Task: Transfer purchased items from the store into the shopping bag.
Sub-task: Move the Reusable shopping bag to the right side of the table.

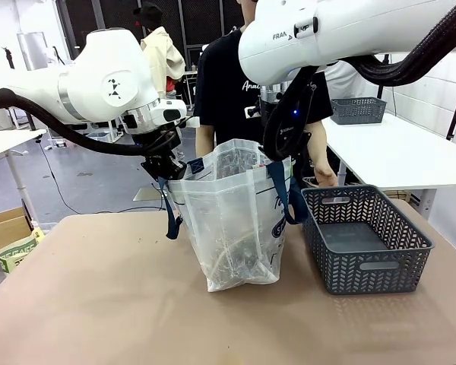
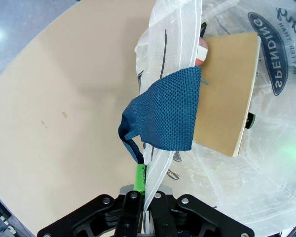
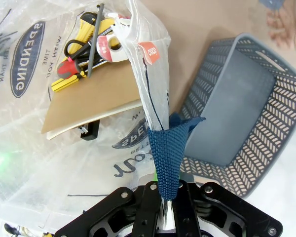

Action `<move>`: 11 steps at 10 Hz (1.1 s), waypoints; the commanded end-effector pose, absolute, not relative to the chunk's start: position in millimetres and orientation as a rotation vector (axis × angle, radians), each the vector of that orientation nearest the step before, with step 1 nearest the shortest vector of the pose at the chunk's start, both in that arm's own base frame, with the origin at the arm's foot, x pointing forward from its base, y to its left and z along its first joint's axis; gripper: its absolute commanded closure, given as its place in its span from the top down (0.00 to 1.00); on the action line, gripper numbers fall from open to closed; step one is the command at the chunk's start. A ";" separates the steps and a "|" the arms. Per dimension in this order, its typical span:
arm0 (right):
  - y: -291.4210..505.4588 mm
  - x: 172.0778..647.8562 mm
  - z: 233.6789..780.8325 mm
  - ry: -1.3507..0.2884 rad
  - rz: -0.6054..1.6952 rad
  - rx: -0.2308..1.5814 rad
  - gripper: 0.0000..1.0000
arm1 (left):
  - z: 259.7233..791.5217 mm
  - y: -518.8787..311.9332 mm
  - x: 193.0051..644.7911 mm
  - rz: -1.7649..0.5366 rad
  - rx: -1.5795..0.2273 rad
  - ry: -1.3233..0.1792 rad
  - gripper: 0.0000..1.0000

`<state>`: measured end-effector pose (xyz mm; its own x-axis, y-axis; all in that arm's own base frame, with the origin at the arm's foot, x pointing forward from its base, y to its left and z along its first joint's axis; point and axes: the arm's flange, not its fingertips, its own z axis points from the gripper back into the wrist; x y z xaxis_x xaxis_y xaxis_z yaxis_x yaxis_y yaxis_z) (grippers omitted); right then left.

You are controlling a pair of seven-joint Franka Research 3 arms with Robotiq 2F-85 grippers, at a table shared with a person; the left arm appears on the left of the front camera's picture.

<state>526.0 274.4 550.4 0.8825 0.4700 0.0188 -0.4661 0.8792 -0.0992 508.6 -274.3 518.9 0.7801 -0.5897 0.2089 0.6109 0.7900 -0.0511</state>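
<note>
Between the arms, the shopping bag (image 1: pixel 235 220) — left gripper (image 1: pixel 161 173) and right gripper (image 1: pixel 278 158) each pinching its rim — the store (image 1: pixel 372 268) just beside the right.

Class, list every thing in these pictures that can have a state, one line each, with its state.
shopping bag: upright on the table, mouth held open, items inside.
store basket: upright beside the bag, empty.
left gripper: shut on the shopping bag's rim.
right gripper: shut on the shopping bag's opposite rim.
brown notebook: lying inside the bag.
</note>
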 end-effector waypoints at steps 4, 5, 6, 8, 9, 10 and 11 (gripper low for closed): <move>288.5 521.0 553.5 -0.014 0.282 -0.121 0.00 | 527.8 -283.0 503.8 -0.505 -0.086 -0.200 0.00; 291.0 521.1 553.8 -0.015 0.244 -0.112 0.00 | 529.9 -284.4 501.5 -0.490 -0.077 -0.206 0.00; 292.2 521.1 555.3 -0.020 0.201 -0.098 0.00 | 532.0 -285.7 499.2 -0.470 -0.072 -0.206 0.00; 299.2 521.5 560.1 -0.019 0.100 -0.072 0.00 | 532.7 -287.4 498.5 -0.431 -0.074 -0.202 0.00; 305.6 521.5 560.8 -0.033 0.048 -0.088 0.00 | 533.0 -291.1 498.3 -0.428 -0.088 -0.209 0.00; 308.5 524.2 561.6 -0.045 0.009 -0.076 0.00 | 533.7 -293.9 498.0 -0.426 -0.106 -0.215 0.00; 310.5 527.1 560.9 -0.062 -0.029 -0.072 0.00 | 535.5 -296.4 496.8 -0.421 -0.121 -0.220 0.00</move>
